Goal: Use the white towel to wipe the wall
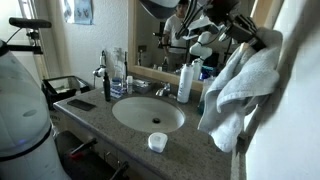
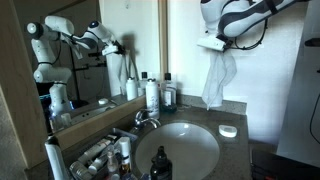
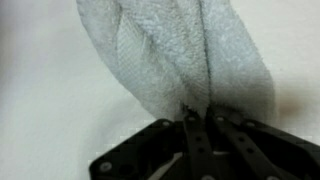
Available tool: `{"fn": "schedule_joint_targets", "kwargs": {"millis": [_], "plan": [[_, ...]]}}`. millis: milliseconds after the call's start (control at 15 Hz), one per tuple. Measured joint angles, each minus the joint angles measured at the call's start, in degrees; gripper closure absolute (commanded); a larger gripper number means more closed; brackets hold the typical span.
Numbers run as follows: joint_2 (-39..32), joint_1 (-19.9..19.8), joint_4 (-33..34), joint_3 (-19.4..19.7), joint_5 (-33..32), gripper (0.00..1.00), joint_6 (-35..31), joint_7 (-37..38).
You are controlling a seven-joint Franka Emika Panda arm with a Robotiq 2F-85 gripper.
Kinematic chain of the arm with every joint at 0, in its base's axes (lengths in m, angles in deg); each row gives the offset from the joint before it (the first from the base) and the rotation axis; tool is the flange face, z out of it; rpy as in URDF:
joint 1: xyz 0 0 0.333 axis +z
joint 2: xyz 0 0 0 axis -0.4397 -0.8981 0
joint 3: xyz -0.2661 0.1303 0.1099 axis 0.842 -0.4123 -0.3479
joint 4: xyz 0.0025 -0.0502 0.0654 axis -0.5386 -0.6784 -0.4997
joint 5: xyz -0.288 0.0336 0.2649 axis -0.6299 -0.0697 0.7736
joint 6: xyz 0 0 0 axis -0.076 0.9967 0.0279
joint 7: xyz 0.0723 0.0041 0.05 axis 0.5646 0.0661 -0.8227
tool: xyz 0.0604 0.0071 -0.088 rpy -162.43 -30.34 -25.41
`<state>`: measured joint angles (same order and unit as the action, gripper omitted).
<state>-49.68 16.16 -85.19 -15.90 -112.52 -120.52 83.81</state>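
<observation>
The white towel (image 1: 235,90) hangs from my gripper (image 1: 245,38) at the right, above the counter and close to the white wall (image 1: 290,100). In an exterior view the towel (image 2: 218,78) dangles below the gripper (image 2: 215,42), in front of the wall (image 2: 255,60). In the wrist view the two fingers (image 3: 200,118) are pinched together on a fold of the towel (image 3: 170,55), with the pale wall (image 3: 45,90) right behind it.
A stone counter (image 1: 90,112) holds a round sink (image 1: 148,113), a faucet (image 1: 162,90), bottles (image 1: 185,80) and a small white dish (image 1: 157,142). A mirror (image 2: 80,50) lines the wall behind. The sink (image 2: 185,150) and bottles (image 2: 152,95) lie to the left of the towel.
</observation>
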Motion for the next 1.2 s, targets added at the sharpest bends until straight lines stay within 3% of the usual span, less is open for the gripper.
{"fn": "schedule_joint_targets", "kwargs": {"millis": [467,867,933,1000,1067,1200], "plan": [[0.2,-0.3,-7.3,1.1,19.8,0.94,-11.9,-14.2],[-4.2,-4.9,-10.0,0.7,23.7,0.94,-14.1,-18.4],[-4.9,-5.6,-10.0,0.6,23.7,0.92,-14.1,-18.5],[-5.5,-6.1,-10.1,0.6,23.7,0.66,-14.2,-18.7],[-6.2,-6.5,-10.1,0.6,23.7,0.66,-14.4,-19.0],[-7.2,-6.7,-10.1,0.6,24.1,0.53,-15.3,-19.0]]}}
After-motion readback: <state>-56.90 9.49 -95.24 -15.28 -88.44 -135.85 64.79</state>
